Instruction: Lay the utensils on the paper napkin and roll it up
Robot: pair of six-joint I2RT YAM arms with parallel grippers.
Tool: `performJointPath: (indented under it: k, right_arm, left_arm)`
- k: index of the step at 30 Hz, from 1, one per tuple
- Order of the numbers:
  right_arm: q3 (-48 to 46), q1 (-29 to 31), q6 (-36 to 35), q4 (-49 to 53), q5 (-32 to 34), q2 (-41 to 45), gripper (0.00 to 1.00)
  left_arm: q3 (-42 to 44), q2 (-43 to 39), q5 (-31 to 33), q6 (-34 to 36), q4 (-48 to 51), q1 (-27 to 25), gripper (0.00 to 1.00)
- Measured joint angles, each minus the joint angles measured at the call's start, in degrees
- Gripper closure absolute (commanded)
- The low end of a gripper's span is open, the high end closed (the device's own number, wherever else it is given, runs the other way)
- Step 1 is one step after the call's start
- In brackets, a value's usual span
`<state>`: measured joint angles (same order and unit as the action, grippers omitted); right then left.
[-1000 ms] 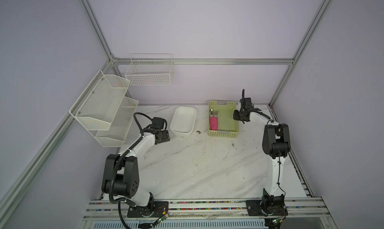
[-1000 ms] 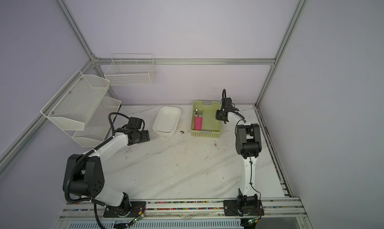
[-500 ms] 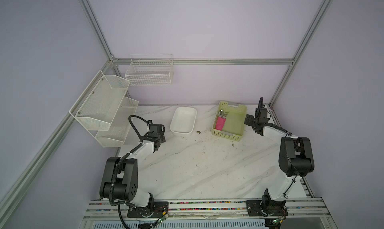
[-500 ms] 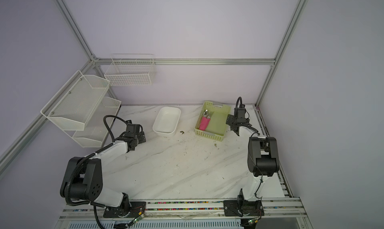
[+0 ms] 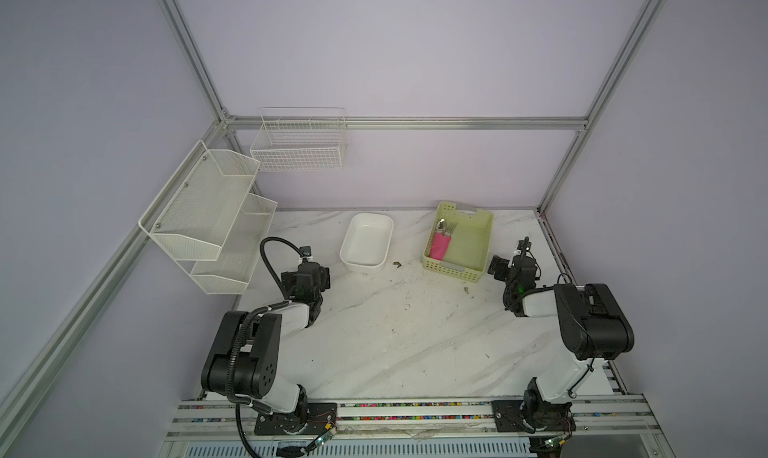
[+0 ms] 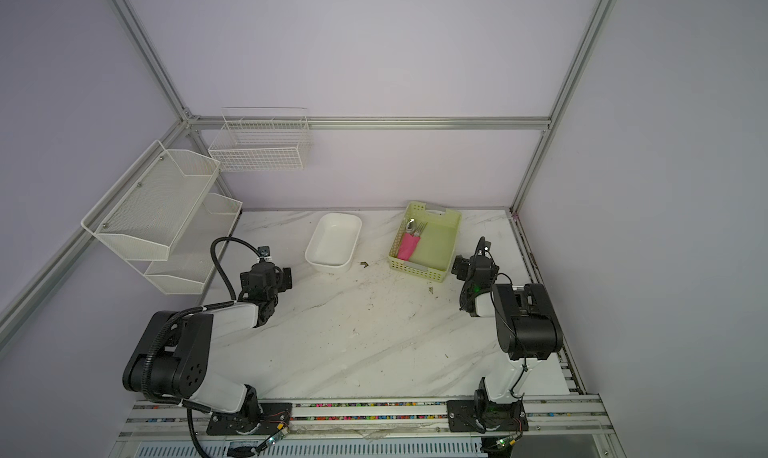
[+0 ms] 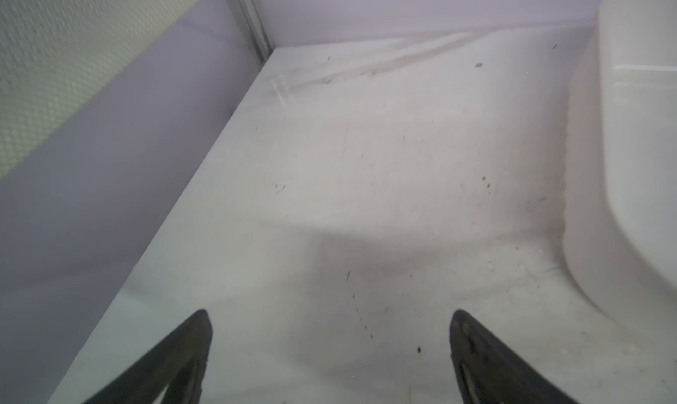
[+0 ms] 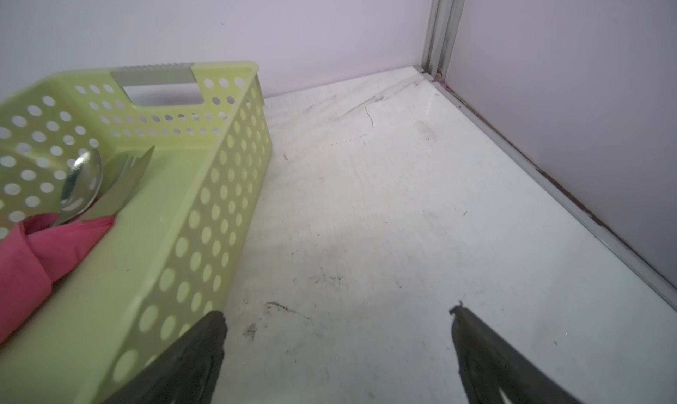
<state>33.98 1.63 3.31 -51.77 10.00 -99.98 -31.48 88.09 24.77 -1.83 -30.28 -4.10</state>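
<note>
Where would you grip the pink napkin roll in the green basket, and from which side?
Probably mid-wrap, pinching across its width from above: the pink napkin roll lies flat along one wall of the green basket, whose walls block side approaches.

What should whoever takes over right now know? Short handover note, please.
Left gripper: open, empty, over bare table beside the dish.
Right gripper: open, empty, just outside the basket.
Napkin: rolled around the utensils, lying in the basket by the wall nearer the dish; only the metal heads stick out.
Done: utensils wrapped, roll sitting in the basket.
Left: apparently nothing; perhaps check that the roll holds.
</note>
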Motion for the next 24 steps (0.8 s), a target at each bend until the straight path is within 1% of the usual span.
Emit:
performJointPath:
  k: [6,9,10,12,15,24]
  right_arm:
    - [-4.92,1.36,-2.45,-12.87,-1.49,-0.11,0.03]
    - [-6.99,1.66,-3.21,-17.33,-2.54,-1.01,0.03]
    - [-7.48,1.66,-3.34,-18.29,-2.51,-1.22,0.03]
    - [-8.0,1.66,-3.56,-19.91,-2.47,-1.46,0.02]
    - [-8.13,1.66,-3.76,-21.27,-2.43,-1.49,0.03]
    - [-8.11,1.81,-4.07,-22.14,-2.45,-1.51,0.03]
  left_arm:
    - [4.5,0.22,-6.49,0.46,-8.92,1.53,0.0]
    - [7.76,1.75,-9.14,0.92,-15.93,2.43,0.0]
    - [7.93,2.12,-9.66,0.92,-15.54,2.6,0.0]
    - [7.93,2.21,-10.38,0.94,-15.34,2.64,0.0]
    - [8.24,2.23,-11.23,1.05,-18.25,2.64,0.01]
    - [8.52,2.23,-11.63,1.05,-20.15,2.62,0.0]
